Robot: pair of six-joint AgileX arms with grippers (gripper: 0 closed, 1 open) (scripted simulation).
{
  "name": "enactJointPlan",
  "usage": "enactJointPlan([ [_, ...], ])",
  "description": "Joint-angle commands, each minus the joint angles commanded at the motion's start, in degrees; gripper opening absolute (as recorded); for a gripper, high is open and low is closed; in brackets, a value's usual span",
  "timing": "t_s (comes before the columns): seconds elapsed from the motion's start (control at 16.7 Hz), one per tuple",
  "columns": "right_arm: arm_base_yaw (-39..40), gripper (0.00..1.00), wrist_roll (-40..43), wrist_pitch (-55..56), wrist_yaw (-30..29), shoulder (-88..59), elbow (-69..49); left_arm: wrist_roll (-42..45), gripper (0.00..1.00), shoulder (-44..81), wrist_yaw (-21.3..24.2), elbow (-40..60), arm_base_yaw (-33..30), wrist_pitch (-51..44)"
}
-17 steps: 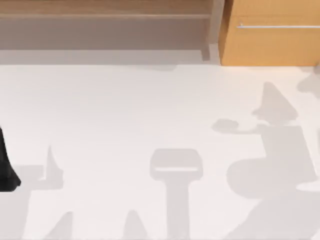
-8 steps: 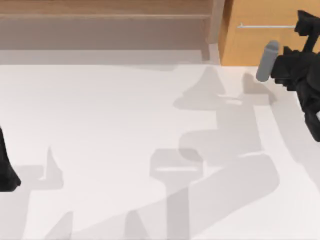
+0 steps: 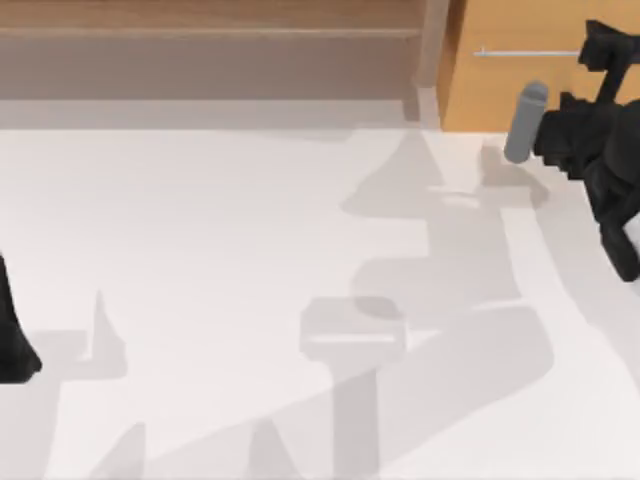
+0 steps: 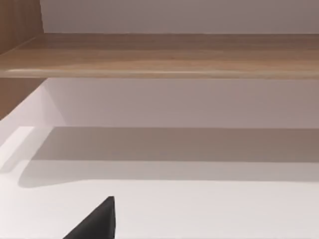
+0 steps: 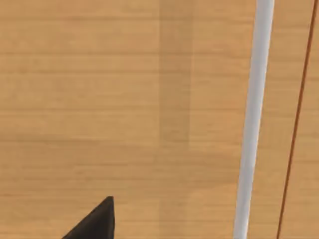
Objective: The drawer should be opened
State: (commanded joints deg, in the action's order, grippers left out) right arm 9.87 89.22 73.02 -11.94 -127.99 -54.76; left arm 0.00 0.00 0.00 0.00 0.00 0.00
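The drawer [image 3: 520,95] stands at the back right of the table, its light orange-tan front facing the table. A thin silver bar handle [image 3: 525,52] runs across the front. My right gripper [image 3: 603,48] is up against the front at the handle's right part, with the black arm and a grey cylinder [image 3: 524,122] behind it. In the right wrist view the wooden drawer front [image 5: 124,99] is very close and the handle [image 5: 253,119] runs across it. My left arm [image 3: 12,335] is parked at the table's left edge.
A long duller brown shelf unit [image 3: 210,15] with a grey recess [image 3: 200,65] runs along the back left, also in the left wrist view as the shelf unit [image 4: 164,55]. The white table [image 3: 200,230] carries only arm shadows.
The right arm came in from the right and rose to the drawer front. Over the last half second it edged slightly left and closer to the handle. The left arm stayed still.
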Motion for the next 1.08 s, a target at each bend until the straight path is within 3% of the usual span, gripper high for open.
enactJointPlan([
  [0.54,-0.5,1.0,0.1,-3.2,0.5,-2.8,-6.0,0.0,1.0,0.0,0.0,0.0,0.0,0.0],
  [1.08,-0.5,0.32,0.1,-3.2,0.5,-2.8,-6.0,0.0,1.0,0.0,0.0,0.0,0.0,0.0],
])
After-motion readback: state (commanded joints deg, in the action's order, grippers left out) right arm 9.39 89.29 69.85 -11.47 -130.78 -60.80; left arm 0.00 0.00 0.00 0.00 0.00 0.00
